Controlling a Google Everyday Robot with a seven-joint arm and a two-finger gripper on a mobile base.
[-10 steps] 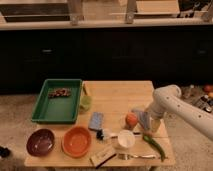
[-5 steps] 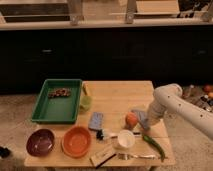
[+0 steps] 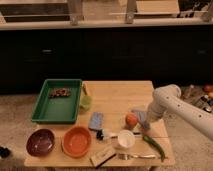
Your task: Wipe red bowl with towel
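Gripper: your gripper (image 3: 141, 118) hangs low over the right side of the wooden table (image 3: 117, 95); you cannot tell its grip state.
Towel: the blue-grey folded towel (image 3: 96, 120) lies at its 9 o'clock, apart from it.
Bowl: the red-orange round bowl (image 3: 76, 141) sits at its 8 o'clock, beyond the towel, near the front edge.

The jaws rest by the towel (image 3: 138, 115), right of the fruit (image 3: 131, 119) (bowl (image 3: 76, 141) well left).

A pale wooden tabletop (image 3: 120, 95) stands on a speckled beige floor (image 3: 15, 107), before a long run of dark cabinets (image 3: 100, 55) topped by what seems a light counter edge (image 3: 100, 23). The claw (image 3: 141, 119) hangs low over the tabletop's right side.
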